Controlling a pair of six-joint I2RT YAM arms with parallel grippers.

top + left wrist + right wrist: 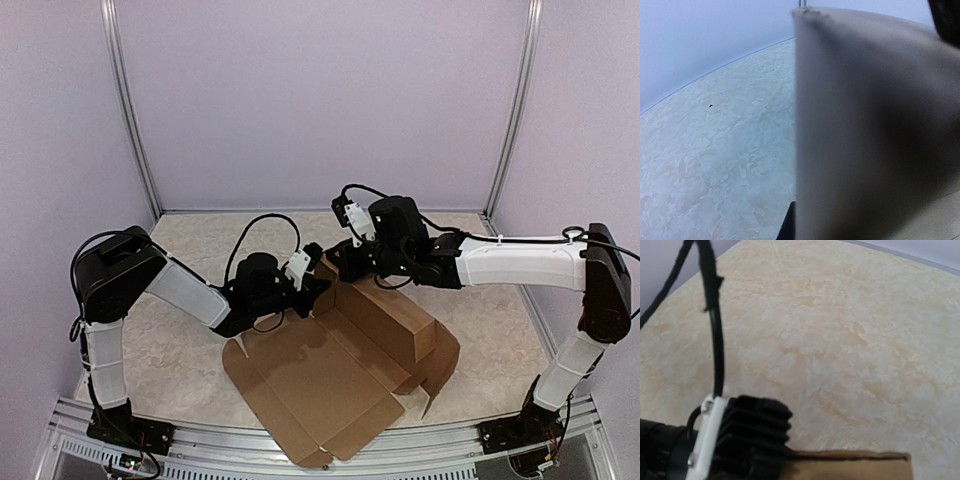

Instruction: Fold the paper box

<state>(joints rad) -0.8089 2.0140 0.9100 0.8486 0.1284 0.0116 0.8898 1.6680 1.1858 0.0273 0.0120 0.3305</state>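
The paper box [340, 370] lies mid-table as brown cardboard. Its near part is a flat sheet, and the far right side is folded up into a low wall [395, 320]. My left gripper [318, 283] is at the box's far left corner, shut on an upright flap [865, 125]. That flap fills the right half of the left wrist view. One dark fingertip [788, 229] presses its left face and the other is hidden behind it. My right gripper [338, 262] is just beyond the same corner, shut. Its fingers are out of the right wrist view, where a cardboard edge [850, 467] runs along the bottom.
The left arm's black finned wrist [750, 435] and its cable [715, 340] sit close beside the right gripper. The beige marbled table [180, 340] is enclosed by pale purple walls. A metal rail [300, 445] runs along the near edge, just below the sheet's near corner.
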